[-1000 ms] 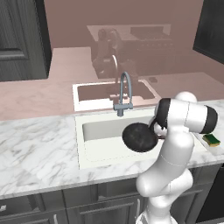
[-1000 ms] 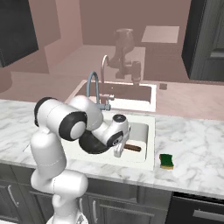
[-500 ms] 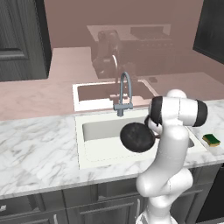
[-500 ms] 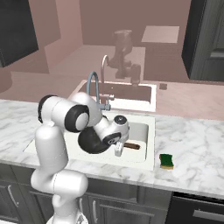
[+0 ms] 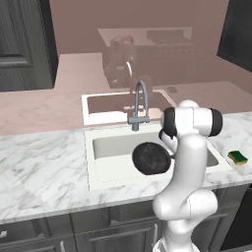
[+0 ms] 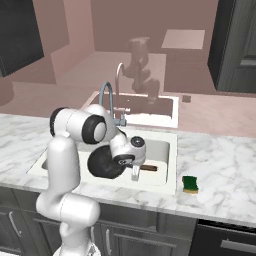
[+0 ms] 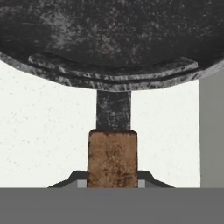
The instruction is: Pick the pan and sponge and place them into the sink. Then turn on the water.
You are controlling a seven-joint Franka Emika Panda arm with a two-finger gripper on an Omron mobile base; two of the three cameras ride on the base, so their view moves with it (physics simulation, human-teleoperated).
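Simulated kitchen w/ white marble bench (image 5: 44,167), dark cabinets below, pinkish mirrored wall behind. Sink (image 5: 113,147) (white rectangular basin, rounded corners) is set in the bench centre; grey gooseneck faucet (image 5: 140,106) stands at its 12 o'clock rim.

Left base view: pan (image 5: 151,158), round and black, hangs tilted over the sink's interior, roughly mid-basin toward 3 o'clock, its inside facing the camera. White arm rises at 5 o'clock of the frame and hides the pan's handle side. Sponge (image 5: 238,157) (yellow w/ green layer) lies on the bench just beside the sink's 3 o'clock rim, well apart from the pan.

Right base view: end effector (image 6: 134,172) is clamped on the pan's brown handle (image 6: 148,168), which sticks out toward 3 o'clock over the basin; pan (image 6: 105,162) body sits at 9 o'clock of the wrist, partly behind the arm. Sponge (image 6: 190,183) rests on the bench at the sink's 4 o'clock corner.

Hand view: handle (image 7: 113,157) runs up from between the finger tips to a dark neck, joining the pan (image 7: 109,39) at 12 o'clock; white sink floor (image 7: 43,131) shows behind. Whether the pan touches the basin floor: cannot tell.
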